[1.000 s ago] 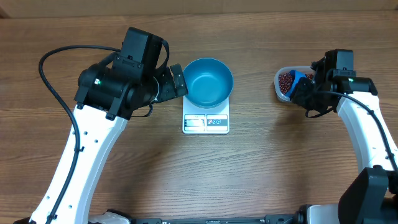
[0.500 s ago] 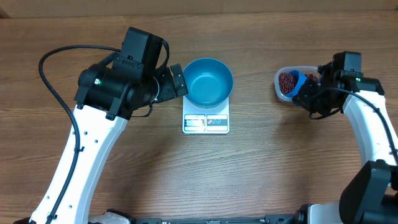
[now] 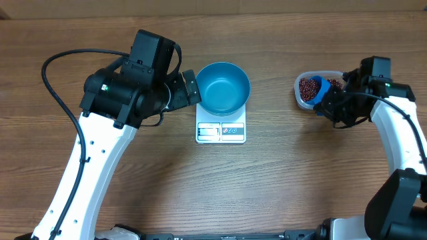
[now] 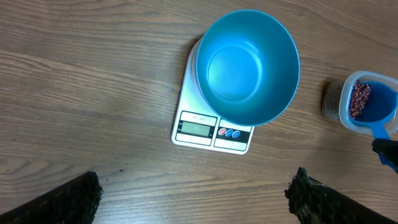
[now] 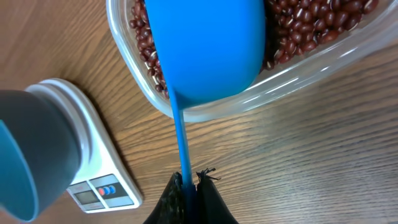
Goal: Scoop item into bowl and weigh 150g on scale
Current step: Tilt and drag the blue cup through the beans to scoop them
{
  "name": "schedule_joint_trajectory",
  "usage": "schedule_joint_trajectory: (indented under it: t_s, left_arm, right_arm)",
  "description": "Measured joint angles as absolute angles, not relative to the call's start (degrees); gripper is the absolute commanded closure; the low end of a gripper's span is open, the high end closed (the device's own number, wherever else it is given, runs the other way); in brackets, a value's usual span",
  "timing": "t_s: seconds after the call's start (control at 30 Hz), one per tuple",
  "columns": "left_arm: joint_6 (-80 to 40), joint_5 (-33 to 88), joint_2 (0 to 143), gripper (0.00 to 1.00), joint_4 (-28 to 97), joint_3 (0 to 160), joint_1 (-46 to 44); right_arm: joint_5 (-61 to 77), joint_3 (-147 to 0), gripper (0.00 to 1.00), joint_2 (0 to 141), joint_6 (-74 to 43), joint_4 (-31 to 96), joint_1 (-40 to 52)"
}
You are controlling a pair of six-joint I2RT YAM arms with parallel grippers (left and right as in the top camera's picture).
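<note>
My right pincer (image 5: 186, 186) is clamped fully shut on the thin handle of the blue scoop (image 5: 205, 43). The scoop's long axis runs straight away from me into the clear tub (image 5: 292, 71), its cup lying over the red-brown beans (image 5: 311, 25). The blue bowl (image 3: 223, 87) sits empty on the white scale (image 3: 221, 131), well apart toward my left. My left pincer (image 3: 190, 87) hangs just beside that bowl, jaws wide, holding nothing.

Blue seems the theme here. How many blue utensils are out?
2: the bowl on the scale mid-table, and the scoop at the bean tub, right side. None seems hidden.
</note>
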State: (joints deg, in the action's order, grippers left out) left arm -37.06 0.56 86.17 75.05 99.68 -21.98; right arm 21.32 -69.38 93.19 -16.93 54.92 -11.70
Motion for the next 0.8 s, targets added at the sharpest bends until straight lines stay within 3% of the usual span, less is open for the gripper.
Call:
schedule_joint_trajectory:
  t_s: [0.8]
  left_arm:
    - [-37.1,0.6,86.2,0.0,75.2,99.7,-22.0]
  right_arm:
    - [28.5,-69.5,0.96,94.5,-16.9,56.2,-16.5]
